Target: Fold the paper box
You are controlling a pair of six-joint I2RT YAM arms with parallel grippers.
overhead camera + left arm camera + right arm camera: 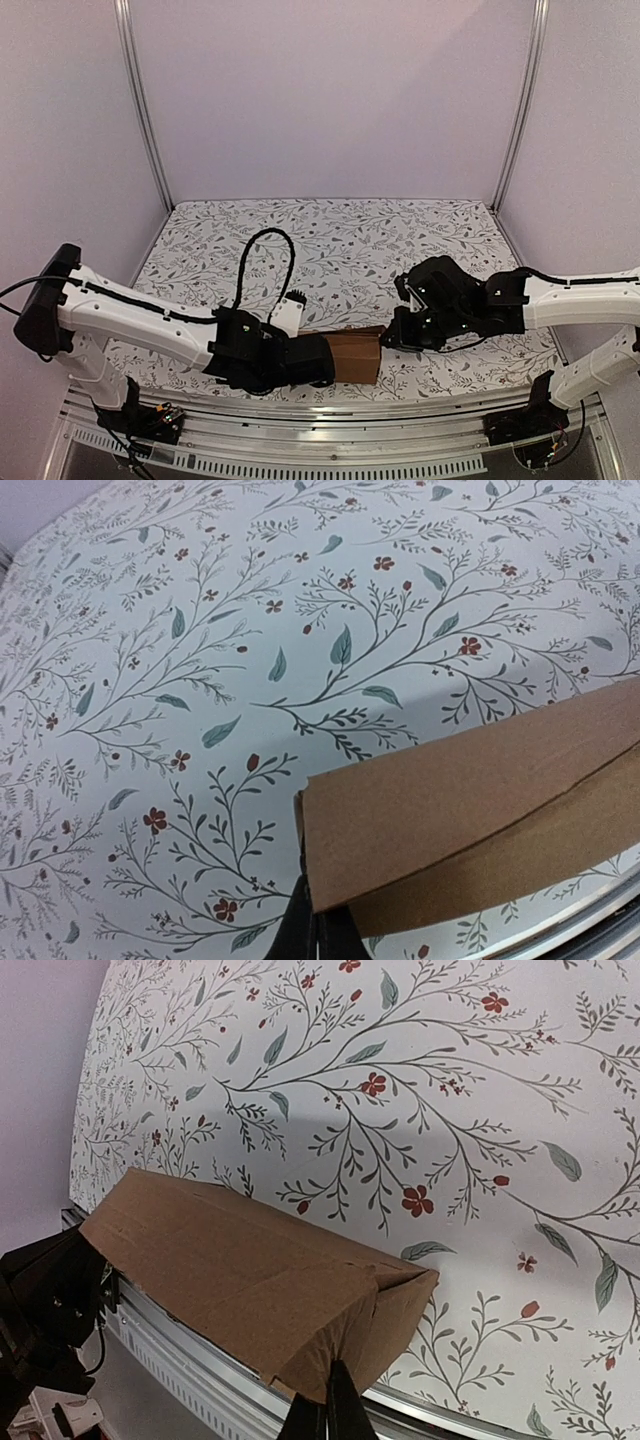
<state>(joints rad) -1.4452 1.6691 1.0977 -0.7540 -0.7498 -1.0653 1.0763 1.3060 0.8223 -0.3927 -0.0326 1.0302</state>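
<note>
At the bench's (350,240) near edge, the paper box (357,355) lies between left pincer (318,935) and right pincer (328,1410), each with fingers together, tips touching its left and right ends; grip unconfirmed.

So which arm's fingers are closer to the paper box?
Neither, it's a tie. The left fingers pinch the left end of the paper box, and the right fingers pinch its right end.
</note>
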